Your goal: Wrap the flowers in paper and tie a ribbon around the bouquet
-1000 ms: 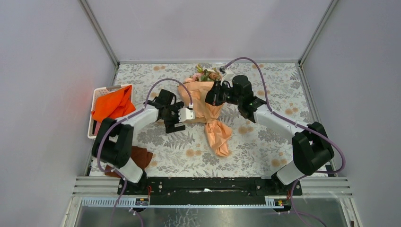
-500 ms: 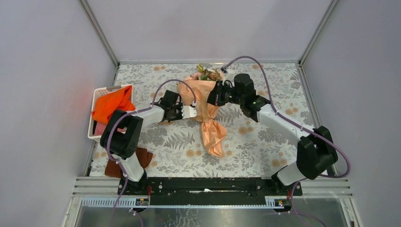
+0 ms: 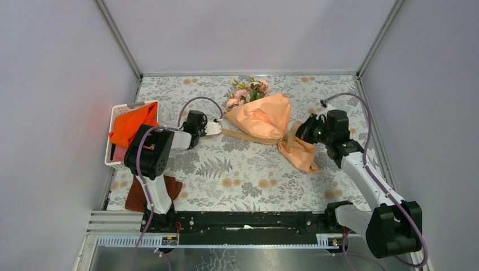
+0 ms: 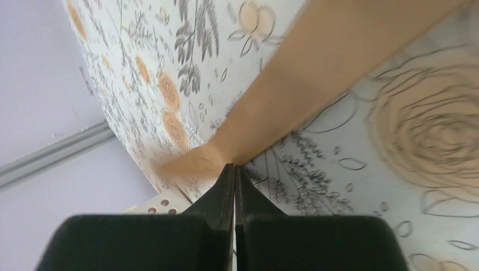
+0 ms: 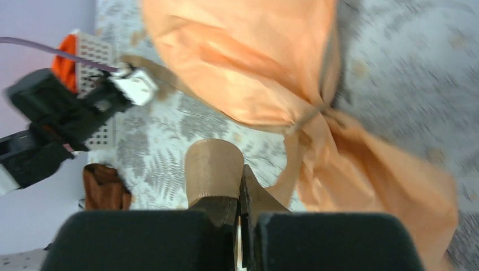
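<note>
1. While the bouquet (image 3: 262, 116) lies across the far middle of the table (image 3: 237, 175), uneven pulling from either side could, I'd guess, drag it or spill the flowers (image 3: 248, 90).
2. Too hard a tug may tear the paper (image 3: 302, 155) at its cinched waist.
3. Right gripper is clamped on an end of the ribbon (image 4: 316, 84); so thin a strip might slip out and loosen the wrap.

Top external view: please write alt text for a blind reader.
A peach paper bouquet of pink roses lies on a floral table; a tan ribbon around its neck is pinched by the right fingers. A white basket stands left.
</note>
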Action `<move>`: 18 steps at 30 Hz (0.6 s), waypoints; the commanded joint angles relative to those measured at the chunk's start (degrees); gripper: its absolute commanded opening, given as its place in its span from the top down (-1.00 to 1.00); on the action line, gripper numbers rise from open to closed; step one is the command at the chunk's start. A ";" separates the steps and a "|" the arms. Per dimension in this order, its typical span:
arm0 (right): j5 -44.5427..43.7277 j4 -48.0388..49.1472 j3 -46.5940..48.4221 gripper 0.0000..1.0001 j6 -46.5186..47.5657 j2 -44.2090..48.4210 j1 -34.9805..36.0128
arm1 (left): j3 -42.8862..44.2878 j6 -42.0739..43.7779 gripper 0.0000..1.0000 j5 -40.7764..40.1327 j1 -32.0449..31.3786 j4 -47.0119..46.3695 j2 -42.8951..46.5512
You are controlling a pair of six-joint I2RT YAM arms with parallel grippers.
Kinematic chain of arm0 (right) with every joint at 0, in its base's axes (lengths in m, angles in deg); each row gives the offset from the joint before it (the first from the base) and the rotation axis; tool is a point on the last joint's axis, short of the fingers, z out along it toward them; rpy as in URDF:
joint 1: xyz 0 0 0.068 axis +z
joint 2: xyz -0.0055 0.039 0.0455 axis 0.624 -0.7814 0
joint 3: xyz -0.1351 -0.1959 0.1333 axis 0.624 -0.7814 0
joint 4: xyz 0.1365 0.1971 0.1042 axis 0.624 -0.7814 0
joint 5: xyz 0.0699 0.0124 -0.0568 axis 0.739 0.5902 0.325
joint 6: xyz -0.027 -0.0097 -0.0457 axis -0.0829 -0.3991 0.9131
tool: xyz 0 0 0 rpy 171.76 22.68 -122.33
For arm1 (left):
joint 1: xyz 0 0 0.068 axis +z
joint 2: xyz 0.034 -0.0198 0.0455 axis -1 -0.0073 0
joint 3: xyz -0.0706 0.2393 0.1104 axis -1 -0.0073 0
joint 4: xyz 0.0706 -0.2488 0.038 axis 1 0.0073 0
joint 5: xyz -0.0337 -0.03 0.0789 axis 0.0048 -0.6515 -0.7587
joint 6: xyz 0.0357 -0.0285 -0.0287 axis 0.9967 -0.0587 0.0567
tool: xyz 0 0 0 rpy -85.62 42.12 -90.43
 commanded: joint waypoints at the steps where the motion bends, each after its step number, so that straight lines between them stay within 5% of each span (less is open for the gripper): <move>1: 0.79 -0.24 -5.60 1.00 -1.45 2.32 -4.40 | -3.70 -2.19 1.00 1.32 2.88 4.63 -3.31; 4: 2.51 0.11 -6.45 1.00 -0.65 0.64 -4.61 | -2.77 -3.17 1.00 2.74 3.23 6.68 -2.07; 8: 7.05 0.41 -5.06 1.00 0.12 -3.27 -4.14 | 4.08 -2.78 1.00 19.90 3.23 29.76 3.55; 12: 7.64 -0.04 -3.62 1.00 1.25 -3.53 -3.81 | 9.49 -1.74 -0.50 34.53 1.82 43.19 7.79; 14: 7.87 -0.58 -2.74 1.00 1.80 -3.66 -3.78 | 11.74 -3.62 -0.89 38.61 -0.65 42.59 8.15; 18: 8.94 -0.68 -1.29 1.00 2.37 -3.98 -3.82 | 10.80 -8.91 -0.97 42.46 -7.66 29.55 8.02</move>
